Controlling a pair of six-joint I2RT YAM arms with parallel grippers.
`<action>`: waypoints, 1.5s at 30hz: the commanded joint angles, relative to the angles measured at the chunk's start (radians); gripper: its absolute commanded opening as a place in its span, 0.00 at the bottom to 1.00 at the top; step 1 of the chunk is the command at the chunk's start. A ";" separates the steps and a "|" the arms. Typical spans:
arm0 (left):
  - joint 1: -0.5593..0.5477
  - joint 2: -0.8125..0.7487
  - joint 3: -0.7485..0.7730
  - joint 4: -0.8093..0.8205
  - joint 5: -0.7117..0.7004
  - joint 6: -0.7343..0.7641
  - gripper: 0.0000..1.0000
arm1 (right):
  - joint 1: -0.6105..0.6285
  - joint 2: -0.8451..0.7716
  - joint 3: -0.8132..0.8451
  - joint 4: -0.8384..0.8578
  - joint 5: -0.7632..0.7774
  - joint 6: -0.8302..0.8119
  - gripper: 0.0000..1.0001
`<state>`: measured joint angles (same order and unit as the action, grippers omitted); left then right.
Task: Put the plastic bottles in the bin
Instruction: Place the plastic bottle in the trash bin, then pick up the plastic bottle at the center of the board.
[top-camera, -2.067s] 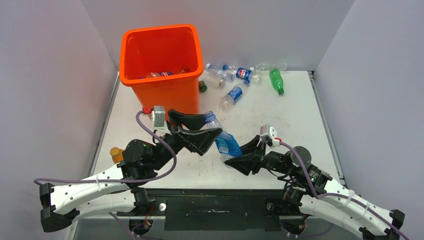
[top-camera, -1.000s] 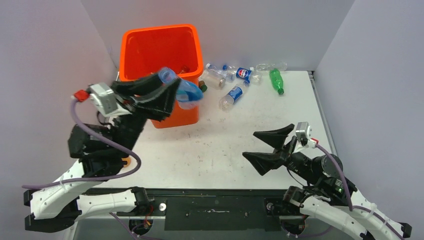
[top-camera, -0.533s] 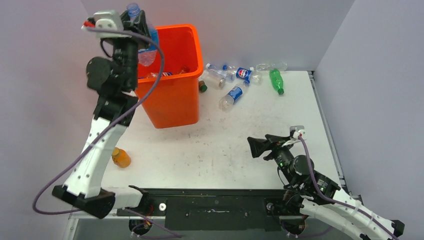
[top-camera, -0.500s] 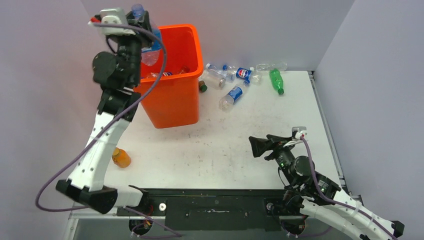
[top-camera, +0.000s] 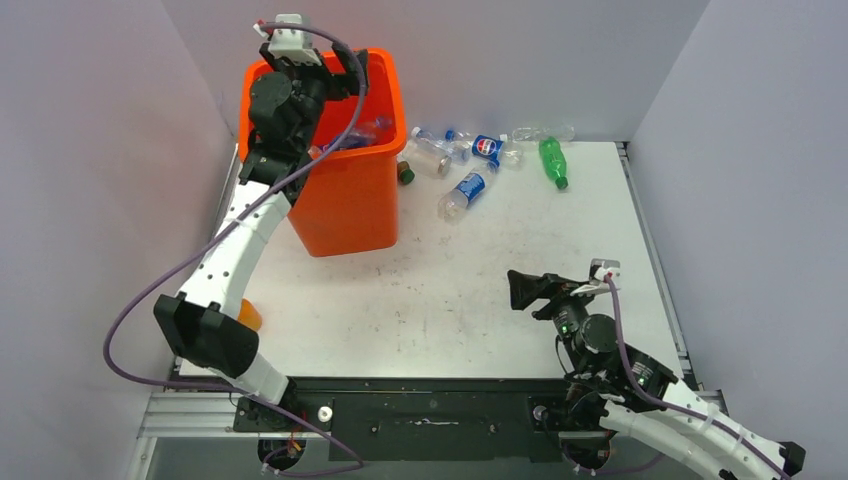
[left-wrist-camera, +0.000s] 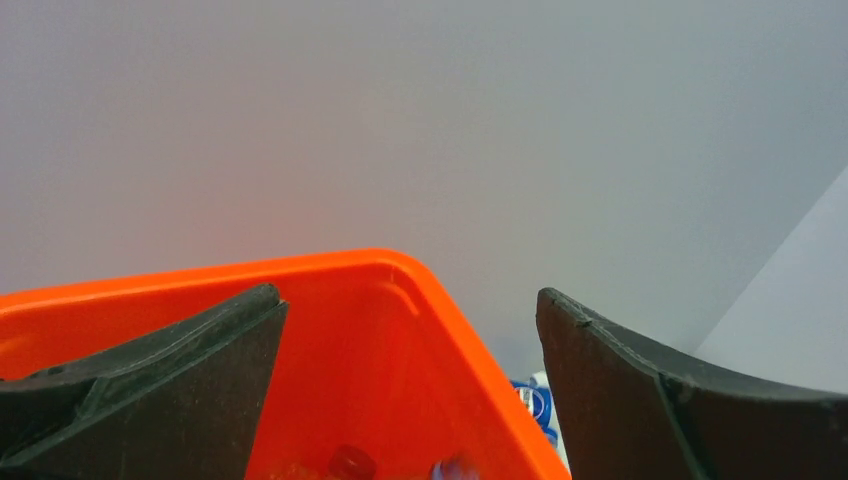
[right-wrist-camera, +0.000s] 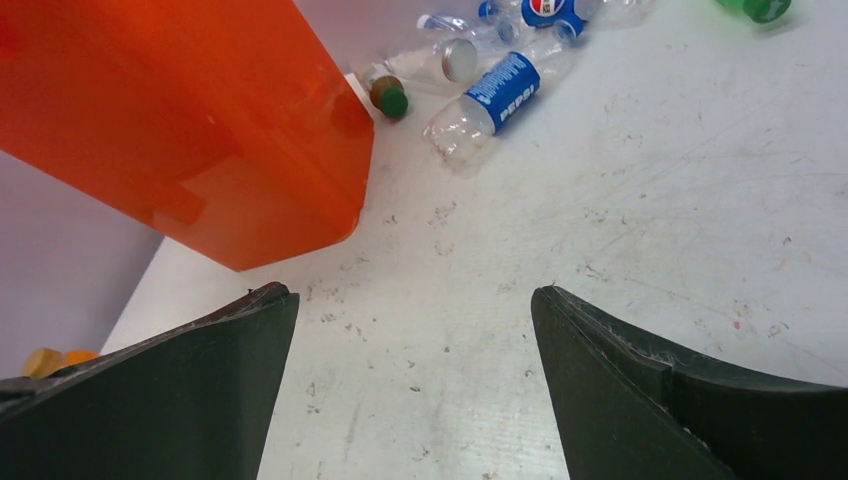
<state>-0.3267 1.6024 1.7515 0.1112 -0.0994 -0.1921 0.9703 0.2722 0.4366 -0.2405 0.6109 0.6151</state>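
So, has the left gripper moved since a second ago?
Yes. The left gripper has swung from the near wall of the bin to above its opening, jaws open.

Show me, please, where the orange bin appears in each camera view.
Top external: orange bin upper left, by the back wall.
Left wrist: its rim and inside fill the bottom left.
Right wrist: its outer wall, upper left.
Shared landmark: blue-labelled bottle lying right of it, in top external and right wrist.

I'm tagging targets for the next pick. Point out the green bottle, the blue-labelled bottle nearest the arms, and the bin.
green bottle (top-camera: 549, 157), top external view, on its body.
blue-labelled bottle (right-wrist-camera: 503, 89), right wrist view, on its label.
bin (top-camera: 345, 205), top external view, on its front wall.
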 joint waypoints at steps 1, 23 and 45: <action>-0.021 -0.206 -0.072 0.186 -0.007 -0.018 0.96 | 0.007 0.080 0.030 0.037 0.029 -0.005 0.90; -0.300 -1.100 -1.117 0.042 0.476 0.168 0.96 | -0.708 0.934 0.210 0.597 -0.354 0.242 0.90; -0.316 -1.273 -1.200 0.004 0.330 0.233 0.96 | -0.966 1.704 0.771 0.683 -0.464 -0.325 0.90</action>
<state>-0.6399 0.3378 0.5549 0.0834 0.2657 0.0120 0.0345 1.9404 1.1408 0.4065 0.2173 0.4133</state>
